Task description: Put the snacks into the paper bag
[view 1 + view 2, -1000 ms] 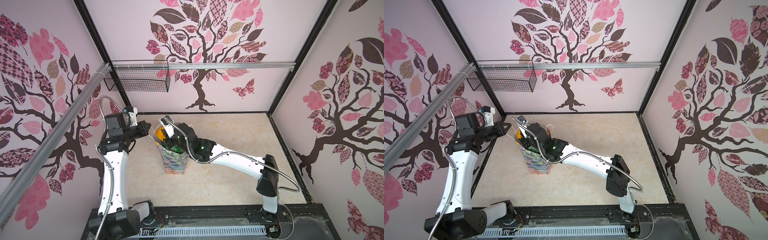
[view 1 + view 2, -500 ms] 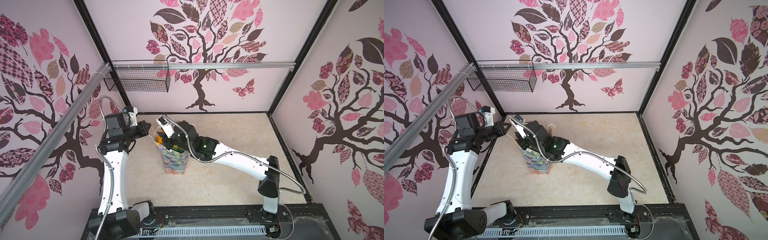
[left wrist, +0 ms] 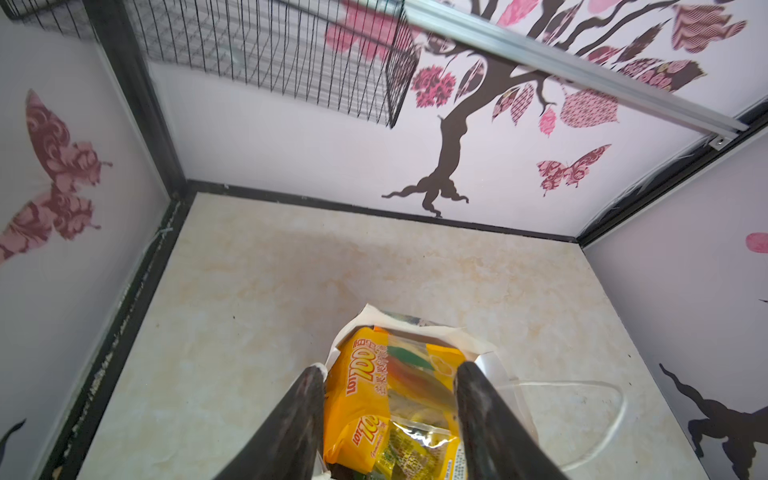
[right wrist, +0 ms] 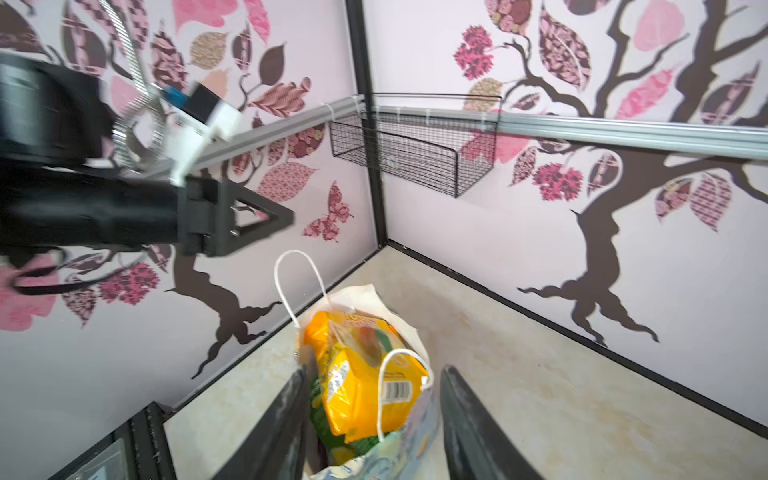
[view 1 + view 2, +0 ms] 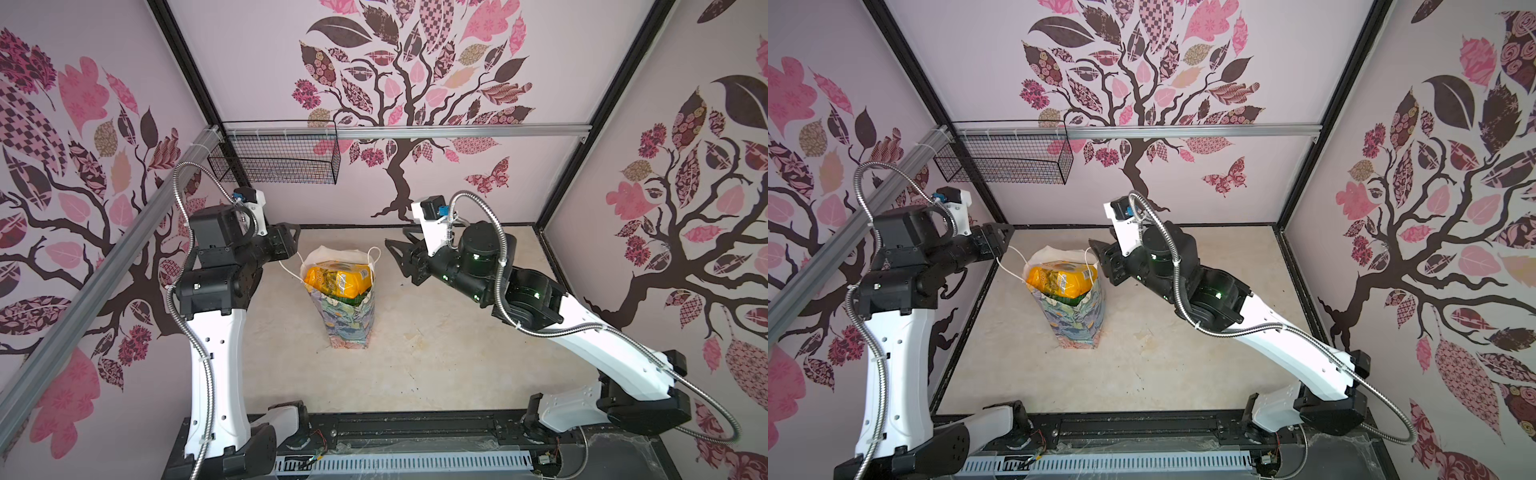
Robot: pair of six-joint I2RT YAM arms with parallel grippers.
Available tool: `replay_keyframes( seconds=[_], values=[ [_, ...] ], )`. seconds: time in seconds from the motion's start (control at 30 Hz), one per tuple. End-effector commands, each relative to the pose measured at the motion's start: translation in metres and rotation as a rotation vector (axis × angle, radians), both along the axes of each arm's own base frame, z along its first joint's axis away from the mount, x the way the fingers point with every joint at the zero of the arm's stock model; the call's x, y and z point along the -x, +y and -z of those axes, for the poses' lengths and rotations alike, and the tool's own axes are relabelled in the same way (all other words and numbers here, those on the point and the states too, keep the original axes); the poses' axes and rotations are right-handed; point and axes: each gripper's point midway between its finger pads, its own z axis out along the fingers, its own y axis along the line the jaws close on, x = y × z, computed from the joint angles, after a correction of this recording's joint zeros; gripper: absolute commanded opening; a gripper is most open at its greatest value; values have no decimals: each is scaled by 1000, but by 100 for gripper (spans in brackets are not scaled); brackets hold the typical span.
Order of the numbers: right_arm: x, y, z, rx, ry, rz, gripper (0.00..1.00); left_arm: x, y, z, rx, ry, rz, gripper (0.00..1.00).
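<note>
Left claw [image 5: 296, 239]: jaws apart, nothing clamped, hanging high just left of tall floral-print paper gift bag [image 5: 349, 324], tips aimed toward it. Right claw [image 5: 398, 237]: likewise spread and empty, just right of bag mouth, tips aimed back toward left claw, bag btwn the two. Wrist views agreeing: dark fingers [image 3: 307, 399] wide, w/ only bag top beyond the gap; same for right-side fingers [image 4: 291, 407].

Bag upright on beige marbled tabletop [image 5: 436, 353], somewhat left of centre, long axis vert., mouth up, white lining showing at far rim. White cord handles: one loop [image 4: 291, 252] sticking out from rim on left-claw side, close under that claw, not gripped; other loop [image 4: 399, 351] standing up from rim on right-claw side.

Orange-yellow crinkly foil snack packet [image 5: 336, 280] topmost, filling the mouth and poking above the rim, lying approx. flat, long axis across the bag from claw to claw, barcode end toward right claw. Green foil packet [image 5: 1066, 300] directly under it, touching, only an edge visible. Anything deeper in bag: cannot tell.

Black wire mesh basket [image 5: 282, 162] hung on rail at back wall, well apart from bag.
</note>
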Motion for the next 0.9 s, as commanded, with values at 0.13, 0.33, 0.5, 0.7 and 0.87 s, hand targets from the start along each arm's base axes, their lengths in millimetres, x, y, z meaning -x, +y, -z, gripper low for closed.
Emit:
replay_keyframes(
  seconds=[0.13, 0.33, 0.5, 0.7, 0.87],
  values=[
    [2, 31, 81, 114, 152, -111, 61, 25, -36, 5, -35, 62, 109, 60],
    [-15, 41, 103, 129, 183, -111, 62, 15, -69, 39, -56, 195, 226, 51],
    [-27, 57, 118, 147, 193, -125, 63, 6, -79, 60, -52, 255, 266, 53],
    [-47, 67, 127, 151, 208, -111, 58, -7, -83, 97, -81, 376, 297, 50],
    [-55, 71, 128, 156, 204, -112, 35, -16, -89, 115, -80, 437, 328, 47]
  ],
)
